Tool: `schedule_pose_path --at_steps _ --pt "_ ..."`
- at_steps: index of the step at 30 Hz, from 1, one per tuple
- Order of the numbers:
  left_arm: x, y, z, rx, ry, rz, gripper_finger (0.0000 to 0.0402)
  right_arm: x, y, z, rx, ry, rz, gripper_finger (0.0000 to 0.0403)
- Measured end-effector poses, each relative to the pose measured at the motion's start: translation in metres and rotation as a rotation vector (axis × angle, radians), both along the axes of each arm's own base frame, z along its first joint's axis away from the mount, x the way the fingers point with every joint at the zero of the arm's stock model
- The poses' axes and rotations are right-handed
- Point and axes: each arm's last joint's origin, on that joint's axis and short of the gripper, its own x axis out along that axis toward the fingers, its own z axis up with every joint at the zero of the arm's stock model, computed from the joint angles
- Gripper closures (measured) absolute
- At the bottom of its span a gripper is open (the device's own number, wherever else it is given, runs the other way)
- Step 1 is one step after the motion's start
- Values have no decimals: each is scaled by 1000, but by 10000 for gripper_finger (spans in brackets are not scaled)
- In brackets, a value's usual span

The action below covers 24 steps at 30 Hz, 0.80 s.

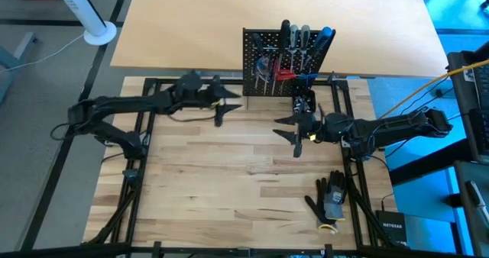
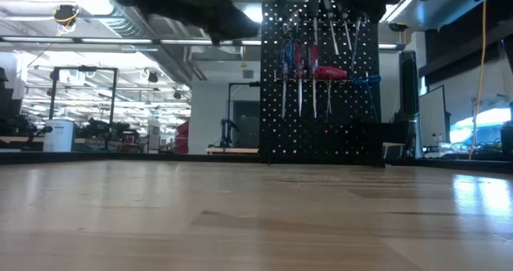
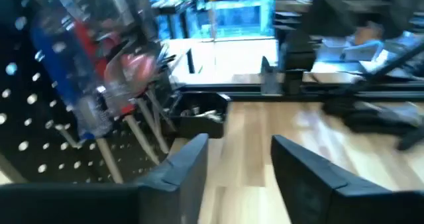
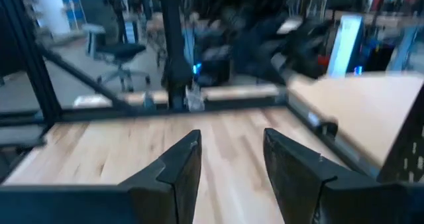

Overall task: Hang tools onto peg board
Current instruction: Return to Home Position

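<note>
— Where does the black, hole-dotted upright peg board (image 1: 256, 48) stand?

— From above, it is at twelve o'clock on the pale plank-topped wooden table (image 1: 229, 182), at the table's far edge. The thin-shafted hand tools (image 1: 294, 52) hang on its face. They are screwdrivers with red, blue, black and grey handles, side by side, and the low view shows their shafts pointing down.

— And the left gripper (image 1: 223, 107)?

— It hovers above the table at about eight o'clock from the board's foot, near it but not touching. Its wrist view shows the two dark fingers (image 3: 185, 168) spread well apart with bare wood between them and nothing in their grasp. The board and blurred tool handles fill one side of that picture.

— The right gripper (image 1: 290, 136)?

— It is at six o'clock from the board and apart from it, with its arm reaching in from three o'clock. Its fingers (image 4: 182, 168) are also parted wide and empty, and only table shows in the gap.

— Anything else on the table?

— A small black cup (image 1: 304, 103) sits just beside the board's foot, between the board and the right gripper. A pair of black gloves with grey patches (image 1: 330, 201) lies at five o'clock, near the table's right edge and well apart from both grippers.
</note>
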Motion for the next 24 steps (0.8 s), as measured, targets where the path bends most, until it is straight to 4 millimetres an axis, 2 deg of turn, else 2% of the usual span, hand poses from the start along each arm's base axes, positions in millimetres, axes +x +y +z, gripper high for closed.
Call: schedule_pose_path --at_steps 3,6,13,18,24 --pt "-18 -15 1 23 -36 -25 280 -1 0 9 -37 -80 7 254" --pt "-41 -28 -3 13 -70 -33 322 -6 0 15 -59 -109 11 288" --pt "-98 -59 -21 -35 -154 -59 395 -21 -1 6 -20 -22 10 394" --pt "-128 -72 -38 -66 -207 25 394 -31 -2 -23 34 -27 7 380" --pt "-149 -79 -60 -78 -248 38 396 -43 -3 -51 46 -45 27 389"
